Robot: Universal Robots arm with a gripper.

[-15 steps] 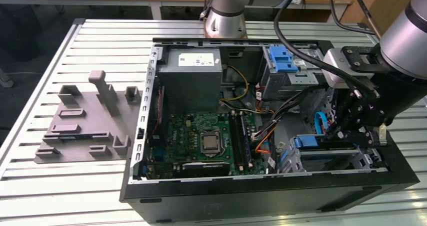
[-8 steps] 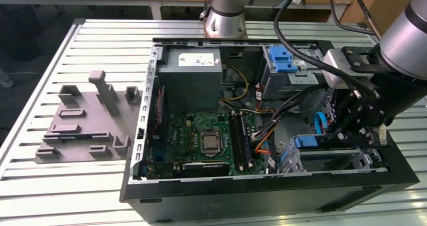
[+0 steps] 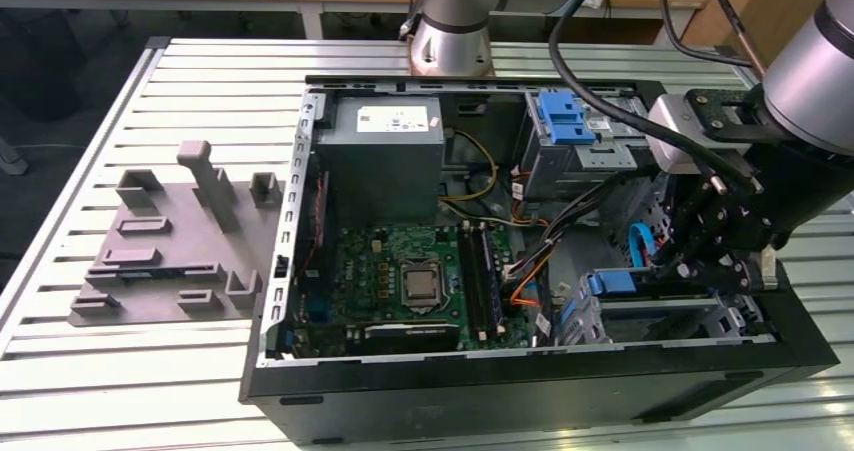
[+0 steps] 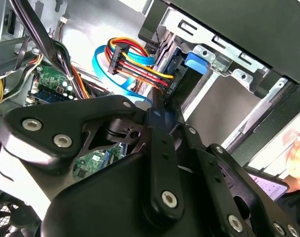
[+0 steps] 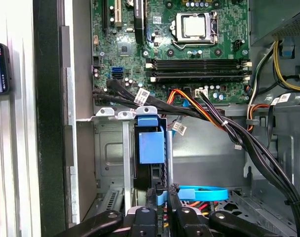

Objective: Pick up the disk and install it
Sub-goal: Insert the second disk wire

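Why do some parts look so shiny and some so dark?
In the exterior view, light glares off the ribbed table, while the computer case front stays dark. In the second wrist view, the nearby gripper looks black against a bright metal wall.

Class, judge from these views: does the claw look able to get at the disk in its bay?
Probably yes: the claw sits right at the disk's edge, and the cables pass beside it, not between them.

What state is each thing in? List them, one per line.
Disk: on edge in the drive bay, the tool at its end.
Tool: part open at the disk's edge.
Computer case: side panel off, interior exposed.
Processor socket: bare, no cooler fitted.
Blue latch: on the upper cage.
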